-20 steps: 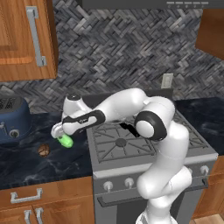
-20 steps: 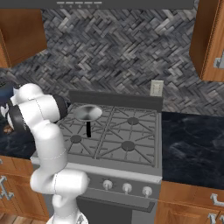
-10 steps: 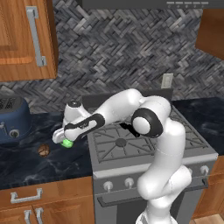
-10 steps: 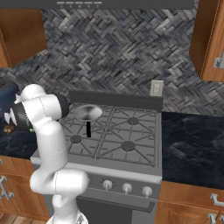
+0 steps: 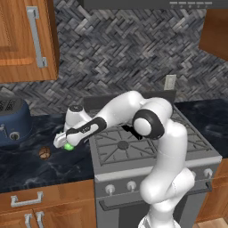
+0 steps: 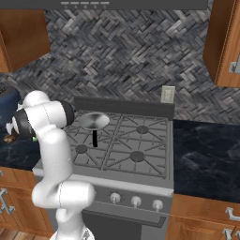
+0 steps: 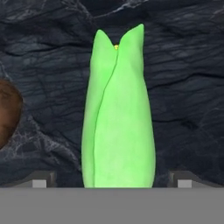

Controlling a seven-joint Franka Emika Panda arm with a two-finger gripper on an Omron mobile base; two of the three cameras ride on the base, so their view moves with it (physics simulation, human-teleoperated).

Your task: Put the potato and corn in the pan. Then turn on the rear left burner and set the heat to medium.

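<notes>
Landmark: the stove, in the middle of the counter.

On the stove, at its back left corner: the pan, sitting over the rear left burner. Three more burners on the stove, to the right of the pan and in front of it.

Left of the stove, on the counter: the corn, just beside the stove's left edge. Right over the corn: the gripper, jaws wide, one on each side of the corn. Further left of the stove than the corn: the potato, near the corn, not touching it. Furthest left and further back: the toaster.

Behind the stove: the wall.
</notes>
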